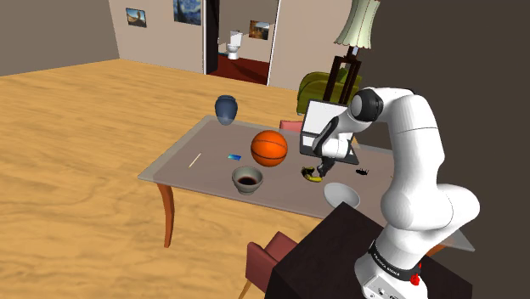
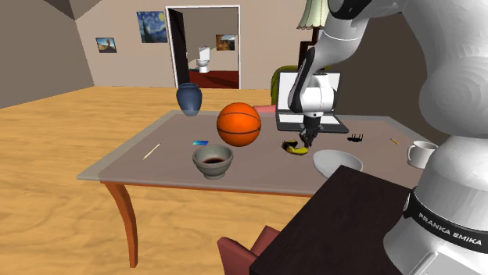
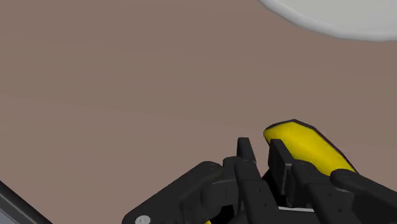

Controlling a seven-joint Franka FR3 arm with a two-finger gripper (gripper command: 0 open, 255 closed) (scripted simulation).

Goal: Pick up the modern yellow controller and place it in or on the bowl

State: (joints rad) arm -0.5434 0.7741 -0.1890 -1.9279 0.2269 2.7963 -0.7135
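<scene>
Wrist view: narrowed claw (image 3: 261,149) pinches yellow controller (image 3: 305,145) lying on table (image 3: 127,76); lifting it into white bowl (image 3: 331,16) beyond the claw remains.

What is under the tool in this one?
The yellow controller lies on the table directly under the tool. The tool covers part of it, so contact cannot be judged.

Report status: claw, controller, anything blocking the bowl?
Claw low at the table, looks shut on yellow controller. Controller on table, not yet lifted. White bowl close by, nothing between; basketball off to the side.
</scene>
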